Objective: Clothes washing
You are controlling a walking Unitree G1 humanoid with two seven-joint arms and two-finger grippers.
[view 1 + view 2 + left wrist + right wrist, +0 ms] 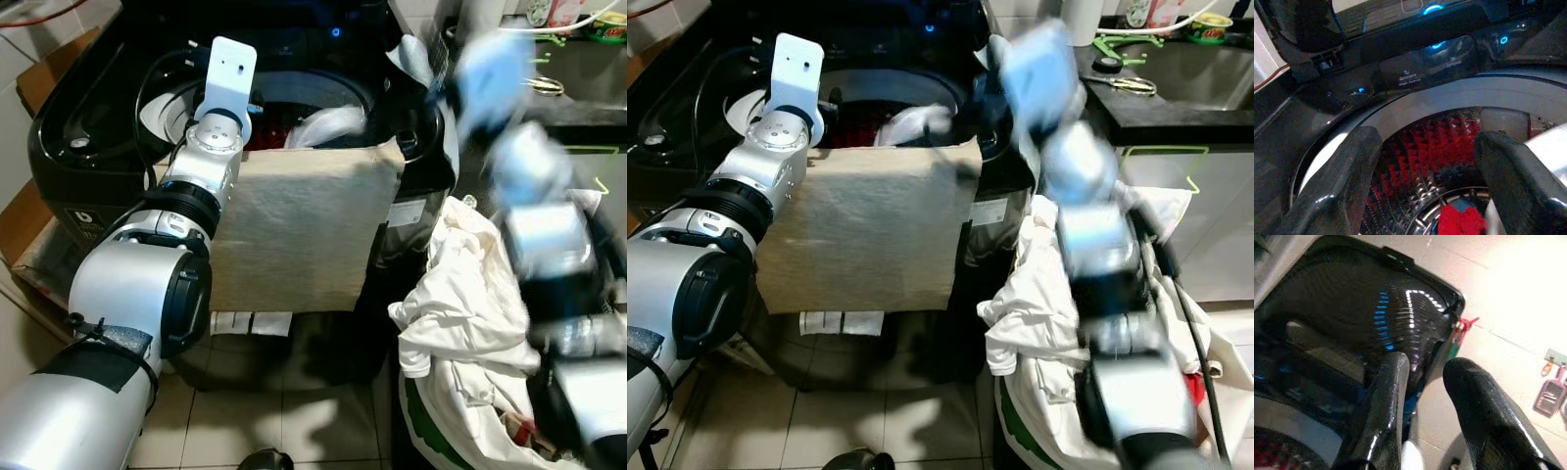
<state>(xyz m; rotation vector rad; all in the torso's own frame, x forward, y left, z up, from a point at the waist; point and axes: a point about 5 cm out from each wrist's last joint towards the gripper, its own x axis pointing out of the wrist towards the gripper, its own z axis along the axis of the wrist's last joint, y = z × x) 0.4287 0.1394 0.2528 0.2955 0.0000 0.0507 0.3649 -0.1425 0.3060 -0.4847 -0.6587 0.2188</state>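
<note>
Top-loading washing machine (pixel 88 137) stood open, beige towel (pixel 294 230) draped over its near rim. Left gripper (pixel 1425 181) hung over drum, fingers spread, empty. Right gripper (pixel 1422 396) blurred, apparently slightly parted.

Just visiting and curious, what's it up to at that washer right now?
Left gripper open over the washer drum. Right gripper open, raised by the lid. Beige towel draped over the washer's front rim; red item in drum. Laundry bag waits alongside.
</note>
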